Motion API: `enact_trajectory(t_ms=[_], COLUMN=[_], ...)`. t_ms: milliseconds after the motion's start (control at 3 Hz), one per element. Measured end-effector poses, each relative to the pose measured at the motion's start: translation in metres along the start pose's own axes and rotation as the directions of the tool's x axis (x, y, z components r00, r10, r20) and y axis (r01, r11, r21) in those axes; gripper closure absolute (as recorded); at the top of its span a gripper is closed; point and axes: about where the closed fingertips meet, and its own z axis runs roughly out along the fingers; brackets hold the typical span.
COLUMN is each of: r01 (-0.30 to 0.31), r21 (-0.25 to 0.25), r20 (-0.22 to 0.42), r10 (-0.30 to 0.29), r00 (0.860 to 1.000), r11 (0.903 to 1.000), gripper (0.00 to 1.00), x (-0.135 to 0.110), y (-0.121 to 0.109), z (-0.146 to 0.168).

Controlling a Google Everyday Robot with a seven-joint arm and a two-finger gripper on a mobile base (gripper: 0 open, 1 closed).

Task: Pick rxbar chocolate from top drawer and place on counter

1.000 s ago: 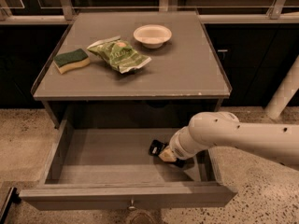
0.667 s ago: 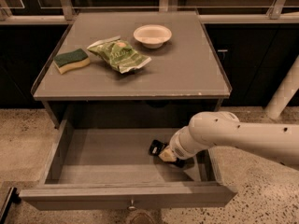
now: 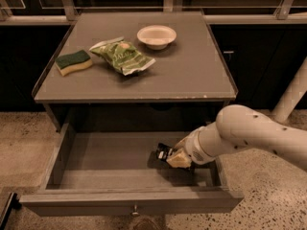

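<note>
The top drawer is pulled out below the counter. The rxbar chocolate, a small black wrapper with white print, shows in the right part of the drawer, at the tip of my gripper. My white arm comes in from the right and reaches down into the drawer. The gripper is at the bar's right end, and the bar sticks out to its left, tilted up a little from the drawer floor.
On the counter lie a green and yellow sponge, a crinkled green chip bag and a white bowl. A white post stands at the right. The floor is speckled.
</note>
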Motion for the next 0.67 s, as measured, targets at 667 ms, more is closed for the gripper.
enact_trajectory(t_ms=[667], r01=[0.140], r21=[0.129], r20=[0.033], r10=[-0.145], r00=[0.989], r11=[0.9817], gripper=[1.00], x=[-0.061], y=[0.033], z=[-0.132])
